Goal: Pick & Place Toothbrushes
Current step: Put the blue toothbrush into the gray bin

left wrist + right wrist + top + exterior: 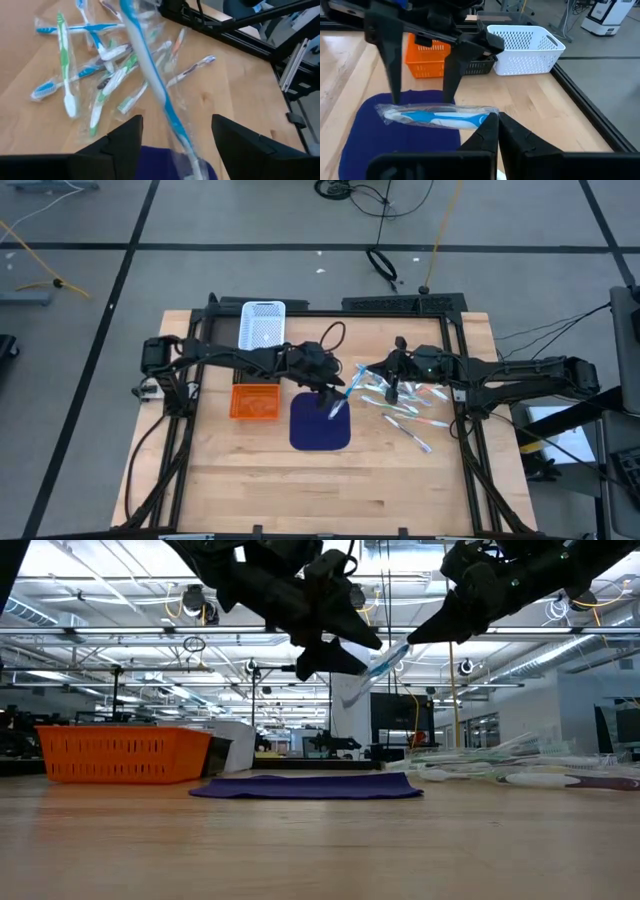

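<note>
Above the dark blue mat (320, 423) mid-worktop, a blue wrapped toothbrush (437, 117) hangs in the air with the right gripper (495, 121) clenched on one end, its fingers pinched tight. The left gripper (330, 395) sits at the other end with its fingers (122, 137) spread wide either side of the handle, not gripping. The other toothbrushes (405, 408) lie scattered on the wood beside the mat, orange basket (255, 401) and white basket (262, 326) off on the left.

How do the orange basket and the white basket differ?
The orange basket sits beside the blue mat, on the left arm's side; the white basket sits farther back, at the table's far edge. In the high view the white one looks longer. Both have perforated walls.
</note>
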